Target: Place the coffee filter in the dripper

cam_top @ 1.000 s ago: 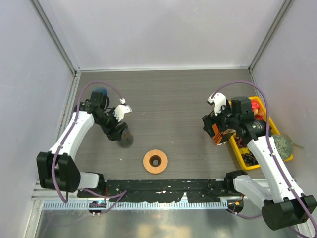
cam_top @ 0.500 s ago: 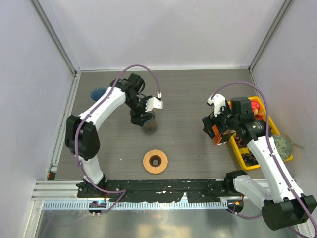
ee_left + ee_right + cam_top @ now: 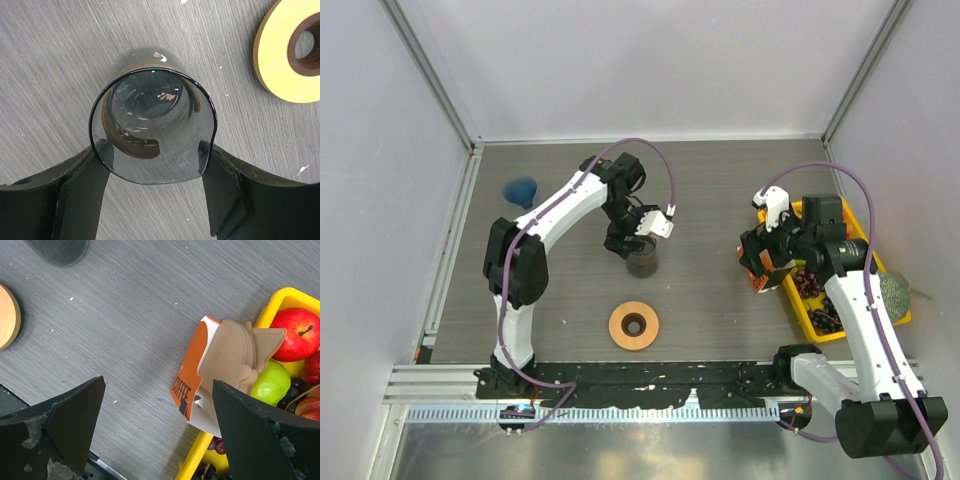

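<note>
The tan coffee filters stick out of an orange box leaning on the yellow tray's rim. My right gripper is open and empty above the box, and it shows in the top view. The dripper is in two parts: the blue cone lies at the far left and the wooden ring lies at the near centre, also in the left wrist view. My left gripper is shut on a dark glass jar just beyond the ring.
The yellow tray at the right holds a red apple, a green fruit and dark berries. A green mesh ball sits in the tray. Walls close in the table on three sides.
My left arm has swung from the left side to the centre, carrying the glass jar. My right gripper has shifted slightly right, towards the tray.
</note>
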Motion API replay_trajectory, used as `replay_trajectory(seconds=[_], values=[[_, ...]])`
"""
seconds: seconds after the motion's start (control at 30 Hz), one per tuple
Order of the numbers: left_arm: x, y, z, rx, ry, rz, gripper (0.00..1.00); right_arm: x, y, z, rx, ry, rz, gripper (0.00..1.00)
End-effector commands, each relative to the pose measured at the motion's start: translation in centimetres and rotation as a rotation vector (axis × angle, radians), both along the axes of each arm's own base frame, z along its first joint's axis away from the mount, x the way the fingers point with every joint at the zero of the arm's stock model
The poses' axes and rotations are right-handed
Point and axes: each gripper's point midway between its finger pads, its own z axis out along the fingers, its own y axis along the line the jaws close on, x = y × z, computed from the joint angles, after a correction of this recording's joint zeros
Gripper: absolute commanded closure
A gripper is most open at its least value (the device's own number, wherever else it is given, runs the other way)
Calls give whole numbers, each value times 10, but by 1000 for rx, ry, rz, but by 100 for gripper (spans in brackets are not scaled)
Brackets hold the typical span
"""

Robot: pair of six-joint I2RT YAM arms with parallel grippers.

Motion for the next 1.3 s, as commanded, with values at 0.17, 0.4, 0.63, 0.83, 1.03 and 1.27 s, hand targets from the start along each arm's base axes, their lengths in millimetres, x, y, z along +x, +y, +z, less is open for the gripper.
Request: replay_trajectory(seconds=[0.17,0.4,0.63,0.83,1.03,1.27], values=[[11,-16,-5,-32,-54,-45,1,5,7,12,26,-14,43,5],[14,-19,37,-105,-147,-7,1,5,10,12,42,-6,50,5],[-3,14,136,-343,-145,229,1,1,15,21,74,-23,55,5],[-40,62,151,-594,214,680,1,-9,21,22,106,-23,80,5],[-87,73,67,-628,515,1036,6,-14,25,26,131,-25,101,5],[-105,69,6,-542,837,1289,12,-16,28,38,153,-36,101,5]])
